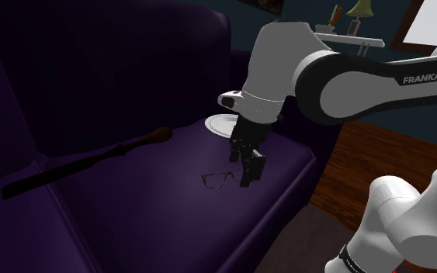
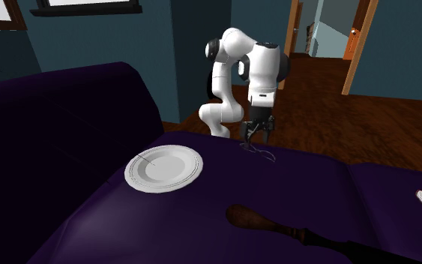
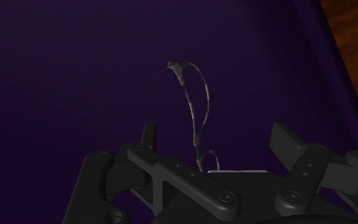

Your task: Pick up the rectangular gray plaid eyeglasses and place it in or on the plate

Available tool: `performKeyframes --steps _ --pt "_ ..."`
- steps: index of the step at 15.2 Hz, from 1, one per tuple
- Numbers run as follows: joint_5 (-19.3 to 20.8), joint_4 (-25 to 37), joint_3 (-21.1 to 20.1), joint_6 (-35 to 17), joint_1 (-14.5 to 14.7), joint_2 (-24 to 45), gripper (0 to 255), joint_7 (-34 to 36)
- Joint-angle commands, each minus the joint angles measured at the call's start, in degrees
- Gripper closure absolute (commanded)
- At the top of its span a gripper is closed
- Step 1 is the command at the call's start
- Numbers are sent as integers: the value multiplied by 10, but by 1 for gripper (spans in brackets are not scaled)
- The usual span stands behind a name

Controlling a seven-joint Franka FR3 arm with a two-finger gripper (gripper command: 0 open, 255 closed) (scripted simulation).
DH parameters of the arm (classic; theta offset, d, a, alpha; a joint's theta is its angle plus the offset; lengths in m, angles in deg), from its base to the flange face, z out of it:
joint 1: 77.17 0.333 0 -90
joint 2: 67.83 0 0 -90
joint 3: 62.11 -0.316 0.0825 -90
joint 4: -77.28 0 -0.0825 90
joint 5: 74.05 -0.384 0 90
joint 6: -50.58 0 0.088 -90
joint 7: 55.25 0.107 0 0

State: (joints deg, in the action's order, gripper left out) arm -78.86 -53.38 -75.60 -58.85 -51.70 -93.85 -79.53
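Showing pincer [image 1: 249,167], jaws apart, just beside eyeglasses [image 1: 219,179] on sofa [image 1: 131,209]; plate [image 1: 223,124] beyond eyeglasses. Suggested: centre over frame, descend vert., close gently on rim w/o tilting.

A deep purple sofa [image 1: 131,225] carries everything here, its seat cushion broad and smooth. A white plate [image 2: 163,168] sits flat on the cushion. The thin-framed eyeglasses [image 1: 219,179] lie near it, closer to the cushion's edge. A long dark implement [image 1: 92,159] lies across the seat, its brown wooden end pointing toward the plate but apart from it.
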Motion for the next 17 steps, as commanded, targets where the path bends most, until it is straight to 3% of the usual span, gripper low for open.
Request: performKeyframes --steps 1,12,13,17 --pt "-1 -13 -2 -16 1 3 0 0" --pt "-1 -29 -3 -36 1 7 0 0" --pt "-1 -29 -3 -36 1 7 255 0" --pt "-1 -28 -4 -35 2 7 255 1"
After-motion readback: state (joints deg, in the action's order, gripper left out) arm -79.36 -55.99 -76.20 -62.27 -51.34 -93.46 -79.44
